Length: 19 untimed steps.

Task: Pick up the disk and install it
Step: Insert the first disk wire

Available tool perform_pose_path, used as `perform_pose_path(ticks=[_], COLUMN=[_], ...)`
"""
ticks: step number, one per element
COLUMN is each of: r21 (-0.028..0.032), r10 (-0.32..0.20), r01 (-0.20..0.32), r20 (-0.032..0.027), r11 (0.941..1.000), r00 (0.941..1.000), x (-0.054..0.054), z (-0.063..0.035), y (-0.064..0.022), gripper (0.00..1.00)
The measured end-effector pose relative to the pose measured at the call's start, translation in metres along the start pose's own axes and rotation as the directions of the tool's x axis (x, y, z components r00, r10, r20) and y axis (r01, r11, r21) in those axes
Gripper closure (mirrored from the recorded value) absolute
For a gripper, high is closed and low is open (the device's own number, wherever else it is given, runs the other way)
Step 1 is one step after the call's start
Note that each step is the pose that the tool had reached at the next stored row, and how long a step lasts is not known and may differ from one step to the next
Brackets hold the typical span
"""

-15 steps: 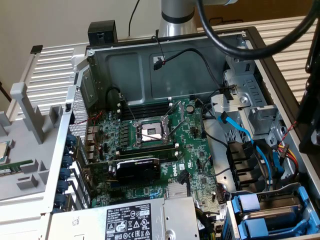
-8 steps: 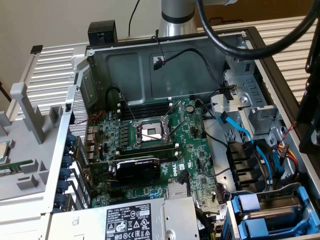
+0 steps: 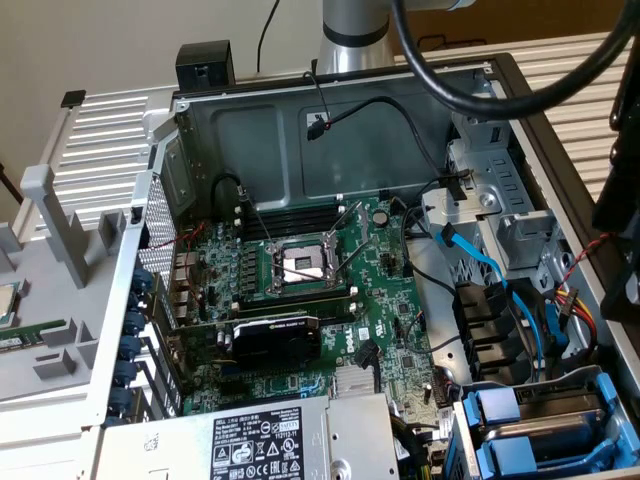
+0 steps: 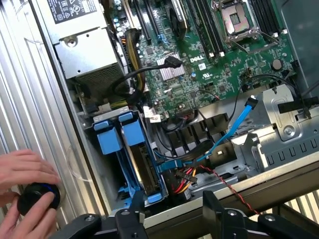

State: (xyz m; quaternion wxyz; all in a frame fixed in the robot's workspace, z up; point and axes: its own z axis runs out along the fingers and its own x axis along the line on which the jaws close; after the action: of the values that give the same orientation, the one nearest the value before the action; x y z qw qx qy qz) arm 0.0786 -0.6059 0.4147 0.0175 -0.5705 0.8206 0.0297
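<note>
- The gripper (image 4: 171, 211) is hovering over the case's side wall (image 4: 259, 177). Its jaws are standing well apart and gripping nothing (just air between the fingers (image 4: 215, 211)).
- The disk (image 4: 143, 169) is sitting on edge in the drive bay (image 4: 107, 174) at the case's corner, just beside the power supply (image 4: 82, 50), with its blue rails (image 4: 132, 132) framing it.
- Two blue-railed carriers are standing side by side in that bay, and neither view is showing whether the disk is fully home or latched.
- Judgement: the step in hand is looking like the let-go at the end of the install.
- Doing it well means keeping the fingers off the blue tabs and travelling along the slot line, not across it, since a sideways nudge could cock the disk in its rails.
- Loose wiring is crowding the bay, and each piece is a likely snag point for a finger:
  - a blue data cable (image 4: 234, 124)
  - red and yellow power leads (image 4: 182, 179)
  - a thin red wire (image 4: 224, 181) trailing toward the side wall
- A person's hand (image 4: 25, 169) is resting on a black knob (image 4: 35, 198) on the ribbed bench top (image 4: 30, 99), just outside the case wall and near the gripper.
- Because of that hand, the arm should be working slowly and staying on the case side of the wall.
- The graphics card (image 3: 275, 335) is lying well apart from the bay (no clearance worry there).
</note>
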Motion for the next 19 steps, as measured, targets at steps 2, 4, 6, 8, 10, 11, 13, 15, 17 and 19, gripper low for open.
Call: perform_pose_path(ticks=[2,4,6,8,10,11,13,15,17,19], r21=[0.0,0.0003,0.0005,0.0006,0.0006,0.0007,0.0019,0.0038,0.0052,0.0055], r10=[0.0,0.0,0.0,0.0,0.001,0.003,0.018,0.044,0.07,0.086], r01=[0.0,0.0,0.0,0.0,-0.001,-0.003,-0.018,-0.044,-0.07,-0.086], r20=[-0.0001,0.0003,0.0002,0.0002,0.0001,0.0003,0.0009,0.0018,0.0035,0.0055], r11=[1.0,1.0,1.0,1.0,1.0,1.0,0.9998,0.999,0.9975,0.9962], r00=[1.0,1.0,1.0,1.0,1.0,1.0,0.9998,0.999,0.9975,0.9963], x=[0.0,-0.001,-0.002,-0.004,-0.006,-0.007,-0.007,-0.007,-0.007,-0.007], z=[0.0,0.0019,0.0042,0.0051,0.0065,0.0077,0.0099,0.0121,0.0142,0.0168], y=[0.0001,0.0005,0.0008,0.002,0.003,0.0035,0.0036,0.0035,0.0035,0.004], gripper=[0.36,0.29,0.29,0.29,0.29,0.29,0.29,0.29,0.29,0.29])
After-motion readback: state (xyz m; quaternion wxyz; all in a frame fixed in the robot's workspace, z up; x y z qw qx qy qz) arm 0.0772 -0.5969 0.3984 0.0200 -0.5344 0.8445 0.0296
